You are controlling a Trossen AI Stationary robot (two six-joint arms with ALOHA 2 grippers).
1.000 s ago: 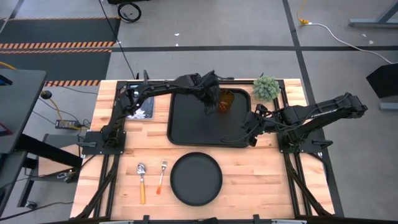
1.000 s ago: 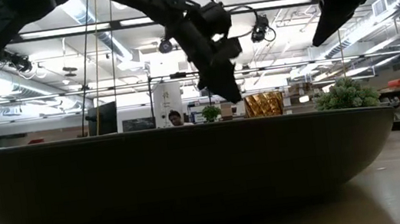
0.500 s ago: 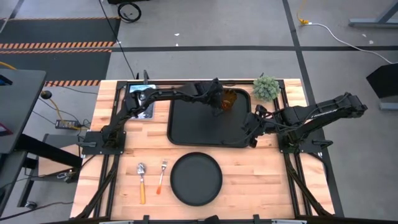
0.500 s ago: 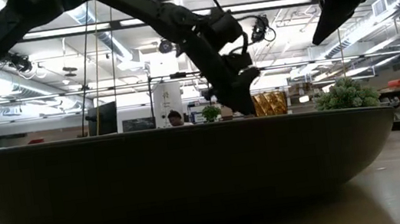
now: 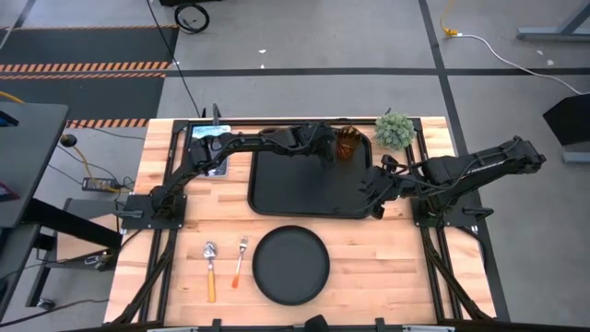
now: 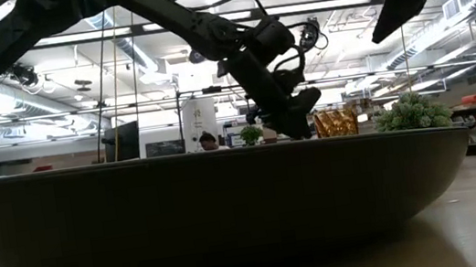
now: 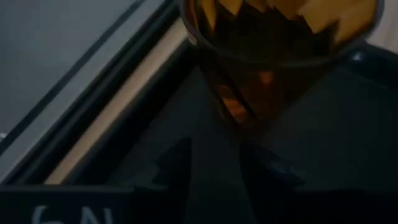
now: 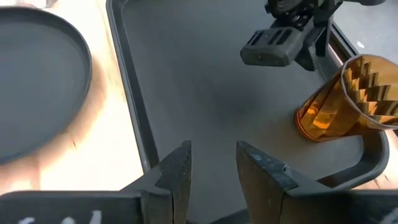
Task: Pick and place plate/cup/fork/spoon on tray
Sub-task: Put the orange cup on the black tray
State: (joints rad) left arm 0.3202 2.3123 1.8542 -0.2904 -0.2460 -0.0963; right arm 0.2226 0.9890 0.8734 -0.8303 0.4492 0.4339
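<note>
The amber cup [image 5: 348, 145] stands upright in the far right corner of the black tray [image 5: 295, 184]. My left gripper [image 5: 328, 148] is low over the tray just left of the cup. It is open, and the cup [image 7: 280, 56] stands right ahead of its fingertips [image 7: 186, 163]; in the right wrist view a gap shows between that gripper and the cup [image 8: 339, 99]. My right gripper [image 5: 371, 192] hovers at the tray's right rim, fingers a little apart and empty. The black plate [image 5: 291, 265], the fork [image 5: 241, 261] and the spoon [image 5: 210, 267] lie on the table in front of the tray.
A small green potted plant [image 5: 395, 129] stands just right of the tray's far right corner, close to the cup. In the low view the plate's rim [image 6: 210, 202] fills the foreground and hides the tray floor. A dark tablet-like object [image 5: 207, 152] lies at the far left.
My left gripper has gone down and toward the table's right edge, reaching farther across the tray. The cup has gone with it toward the tray's far right corner and now stands there upright, ahead of the fingertips.
</note>
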